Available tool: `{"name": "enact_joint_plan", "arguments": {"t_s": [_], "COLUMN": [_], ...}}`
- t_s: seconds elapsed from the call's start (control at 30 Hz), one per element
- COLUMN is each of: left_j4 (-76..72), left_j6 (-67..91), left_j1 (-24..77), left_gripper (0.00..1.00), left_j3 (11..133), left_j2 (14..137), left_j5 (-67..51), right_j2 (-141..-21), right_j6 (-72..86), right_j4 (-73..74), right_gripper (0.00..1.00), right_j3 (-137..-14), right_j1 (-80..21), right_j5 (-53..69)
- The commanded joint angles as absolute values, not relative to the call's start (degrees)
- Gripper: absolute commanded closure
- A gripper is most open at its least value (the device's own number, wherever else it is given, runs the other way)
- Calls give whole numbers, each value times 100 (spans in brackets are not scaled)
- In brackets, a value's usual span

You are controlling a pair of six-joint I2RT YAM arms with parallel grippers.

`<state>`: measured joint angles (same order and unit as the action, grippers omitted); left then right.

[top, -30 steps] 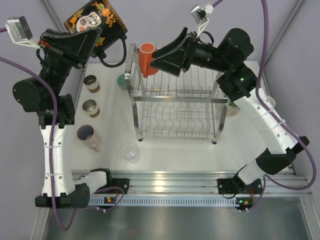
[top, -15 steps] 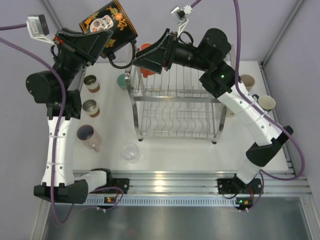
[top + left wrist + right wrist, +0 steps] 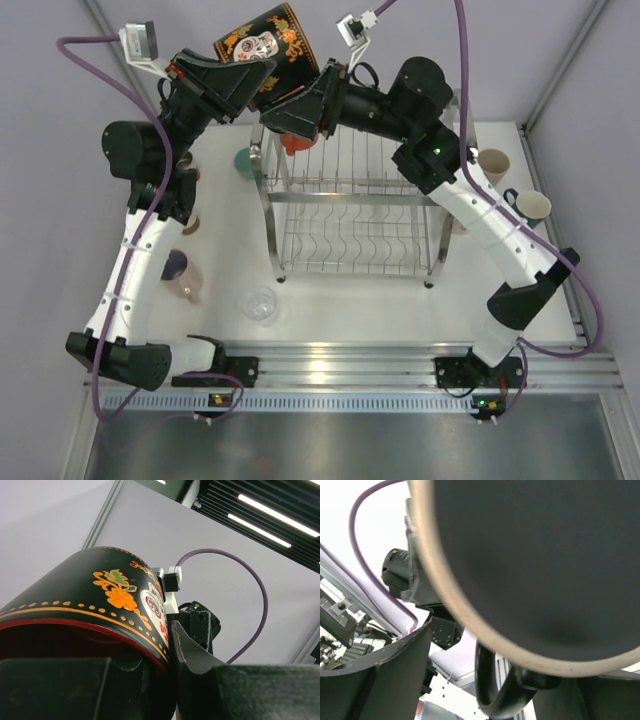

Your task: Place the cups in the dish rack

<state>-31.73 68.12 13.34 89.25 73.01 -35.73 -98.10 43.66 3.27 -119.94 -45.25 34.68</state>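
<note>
Black with orange flowers and a skull, the big mug (image 3: 268,42) hangs in the air above the far left corner of the dish rack (image 3: 350,198). Your left claw (image 3: 240,82) is clamped on its rim. Your right claw (image 3: 282,115) is at the mug's underside with its jaws spread, gripping nothing that I can see.

You are early in the job, by my reading. Only an orange cup (image 3: 291,143) sits in the rack, at that same far left corner. A teal cup (image 3: 243,160) and a clear cup (image 3: 260,303) wait on the surface (image 3: 380,300) left of the rack, with a few more half hidden under your left arm. A beige cup (image 3: 493,160) and one more cup (image 3: 533,205) stand right of the rack.

The overhead view gives you that count but not the grip. The left wrist view shows one finger inside the red-lined mouth and one outside. The right wrist view shows the mug's base (image 3: 535,555) filling the frame and its handle (image 3: 490,690) between the spread jaws.
</note>
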Motion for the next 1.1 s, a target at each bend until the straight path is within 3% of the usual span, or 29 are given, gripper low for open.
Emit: {"name": "enact_joint_plan", "arguments": {"t_s": [0.0, 0.37, 0.8, 1.07], "left_j4": [-4122, -4131, -4122, -4122], "left_j6": [6320, 5933, 5986, 5906], "left_j1": [1652, 2162, 2197, 2250], "left_gripper": [100, 100, 100, 100], "left_j3": [9228, 9334, 9185, 9009], "left_j2": [7207, 7409, 7339, 7233], "left_j5": [-3340, -3638, -3657, -3586], "right_j2": [-9633, -9238, -8710, -8613], "right_j6": [4552, 4834, 4974, 5291], "right_j4": [-228, -834, -1660, -2144], "right_gripper": [29, 53, 53, 60], "right_j3": [-11796, -11084, -10327, -10116], "right_j1": [-4632, -4570, -4324, -4298], "right_j5": [3393, 3155, 3357, 3278]}}
